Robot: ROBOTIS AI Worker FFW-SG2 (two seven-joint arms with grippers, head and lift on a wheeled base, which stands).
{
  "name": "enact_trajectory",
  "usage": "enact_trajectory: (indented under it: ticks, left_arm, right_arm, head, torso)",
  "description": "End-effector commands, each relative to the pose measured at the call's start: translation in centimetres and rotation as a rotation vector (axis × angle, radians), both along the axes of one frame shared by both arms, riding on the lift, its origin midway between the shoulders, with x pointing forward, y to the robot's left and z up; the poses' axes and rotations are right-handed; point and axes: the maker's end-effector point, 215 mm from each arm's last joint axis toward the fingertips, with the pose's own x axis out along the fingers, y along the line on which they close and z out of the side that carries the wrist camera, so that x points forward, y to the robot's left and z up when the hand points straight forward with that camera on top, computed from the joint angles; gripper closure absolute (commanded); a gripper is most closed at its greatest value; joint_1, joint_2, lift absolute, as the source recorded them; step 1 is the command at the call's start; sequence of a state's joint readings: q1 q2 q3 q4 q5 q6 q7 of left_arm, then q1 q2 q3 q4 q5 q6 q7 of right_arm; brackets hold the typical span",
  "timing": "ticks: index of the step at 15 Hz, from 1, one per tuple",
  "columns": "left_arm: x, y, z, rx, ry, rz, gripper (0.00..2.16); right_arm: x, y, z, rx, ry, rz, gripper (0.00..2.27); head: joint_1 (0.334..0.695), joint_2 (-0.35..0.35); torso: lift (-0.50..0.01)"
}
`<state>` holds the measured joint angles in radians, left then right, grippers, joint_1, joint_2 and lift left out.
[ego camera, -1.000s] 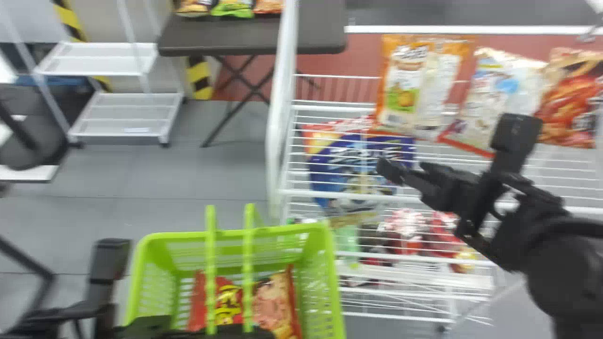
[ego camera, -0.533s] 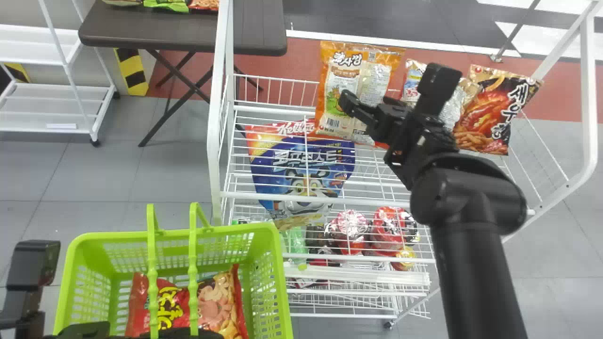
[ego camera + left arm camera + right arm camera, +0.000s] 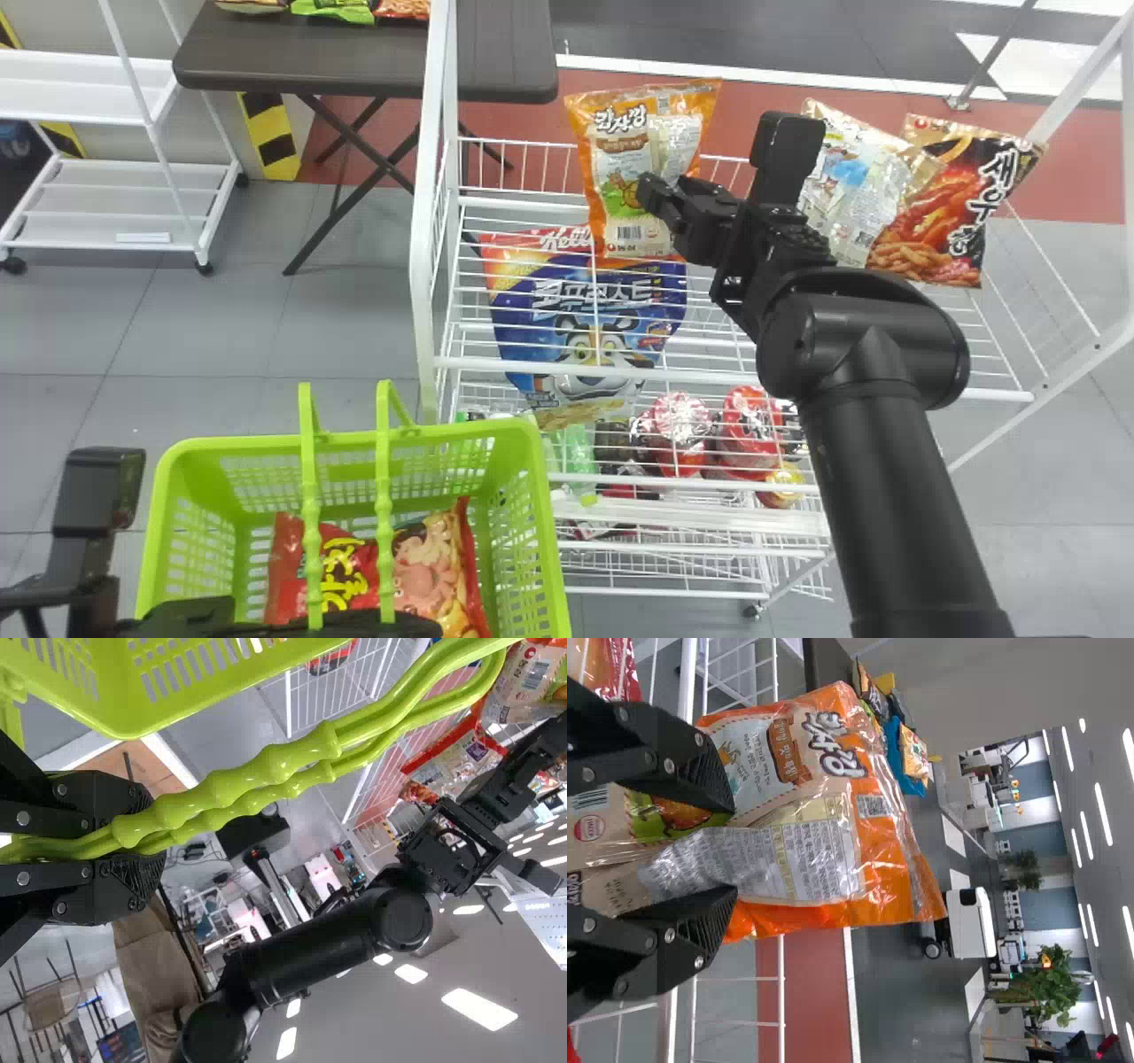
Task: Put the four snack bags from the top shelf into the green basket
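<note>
Handles (image 3: pixel 283 762) of the green basket (image 3: pixel 248 443) are being clamped together by the left pincer (image 3: pixel 142 846), closed on them, presumably so that the basket is being steadied for filling. Inside, a red bag (image 3: pixel 345 551) and a pink-and-brown bag (image 3: pixel 434 567) are being held. Farther out, the orange bag (image 3: pixel 824 806) is being straddled by the right pincer (image 3: pixel 735 850), its fingers being drawn together with no firm hold being seen; a pinch is probably being prepared. Beyond its wrist, a white bag (image 3: pixel 855 190) and a dark-red bag (image 3: pixel 948 213) are being supported by the top shelf (image 3: pixel 726 378), leaning. The gap between those fingers, hard to judge in the head view, is being revealed by the right wrist view; the basket's contents, hidden from the left wrist view, are being shown by the head view.
</note>
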<state>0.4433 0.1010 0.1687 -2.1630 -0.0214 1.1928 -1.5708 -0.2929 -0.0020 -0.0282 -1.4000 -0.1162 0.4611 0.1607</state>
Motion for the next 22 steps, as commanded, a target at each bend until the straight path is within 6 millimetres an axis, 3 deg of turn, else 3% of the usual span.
enact_trajectory:
  ticks: [1, 4, 5, 9, 12, 14, 18, 22]
  left_arm:
    - [-0.1, -0.1, 0.2, -0.009, 0.0, -0.006, 2.15]
    - [-0.1, 0.0, 0.2, -0.007, 0.0, -0.006, 2.15]
    - [-0.1, 0.2, 0.1, -0.005, 0.003, -0.003, 2.15]
    - [0.0, 0.4, 0.1, -0.001, -0.001, -0.001, 2.15]
    - [0.1, 0.2, 0.1, -0.003, -0.002, -0.004, 2.15]
    - [0.1, 0.1, 0.2, -0.004, -0.003, -0.007, 2.15]
    - [0.3, 0.1, 0.2, -0.006, -0.006, -0.005, 2.15]
    - [0.3, -0.1, 0.4, -0.012, -0.008, -0.008, 2.15]
  right_arm:
    - [-0.2, -0.2, 0.7, 0.008, -0.025, -0.001, 2.25]
    - [-1.2, -0.2, 2.9, 0.036, -0.075, 0.007, 2.25]
    - [-2.5, -0.1, 3.2, 0.052, -0.067, 0.013, 2.25]
    - [-10.3, 1.0, 6.0, 0.147, -0.045, 0.056, 2.25]
    - [-15.6, 2.6, 9.2, 0.22, -0.076, 0.105, 2.25]
    - [-19.3, 4.6, 9.6, 0.269, -0.032, 0.165, 2.25]
    - [-27.9, 10.2, 6.2, 0.313, 0.156, 0.295, 2.25]
    - [-33.9, 17.1, 0.0, 0.322, 0.377, 0.451, 2.25]
  head:
    - [0.695, -0.114]
    - [0.695, -0.118]
    - [0.695, -0.118]
    - [0.695, -0.117]
    - [0.695, -0.108]
    - [0.695, -0.102]
    - [0.695, -0.053]
    - [0.695, 0.071]
  torso:
    - [0.0]
    - [0.0]
    - [0.0]
    - [0.0]
    - [0.0]
    - [0.0]
    - [0.0]
    - [0.0]
